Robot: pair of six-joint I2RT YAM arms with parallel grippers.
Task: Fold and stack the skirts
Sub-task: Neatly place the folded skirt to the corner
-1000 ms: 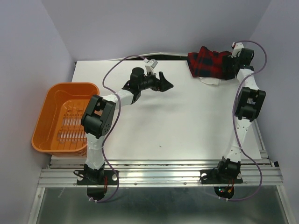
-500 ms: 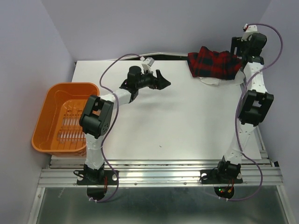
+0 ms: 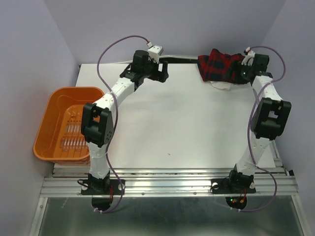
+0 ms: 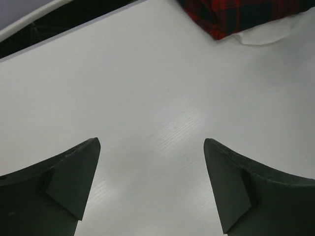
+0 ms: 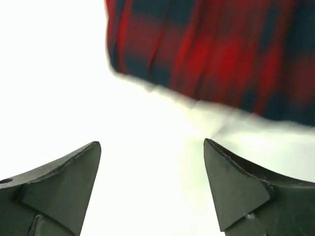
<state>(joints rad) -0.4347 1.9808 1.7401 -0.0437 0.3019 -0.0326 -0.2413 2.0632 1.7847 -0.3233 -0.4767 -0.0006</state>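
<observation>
The red-and-black plaid skirt [image 3: 219, 66] lies bunched at the table's far right, on top of the white skirt [image 3: 221, 85], of which only an edge peeks out. My right gripper [image 3: 241, 73] hovers at the plaid skirt's right end. In the right wrist view it [image 5: 152, 143] stands open and empty, with the plaid skirt [image 5: 211, 54] and the white edge [image 5: 246, 132] just ahead. My left gripper [image 3: 164, 69] is at the far edge, left of the skirts. It [image 4: 151, 142] is open over bare table, the plaid skirt [image 4: 236, 14] and white skirt [image 4: 275, 32] some way beyond.
An orange slotted basket [image 3: 49, 118] hangs off the table's left side. The white table [image 3: 187, 123] runs between the two arms. Purple walls close in at the back and on both sides, and cables loop above both wrists.
My left arm swung back towards the table's far edge, its gripper moving left and away. My right wrist rose off the skirts, then came back down to the plaid skirt's right end.
</observation>
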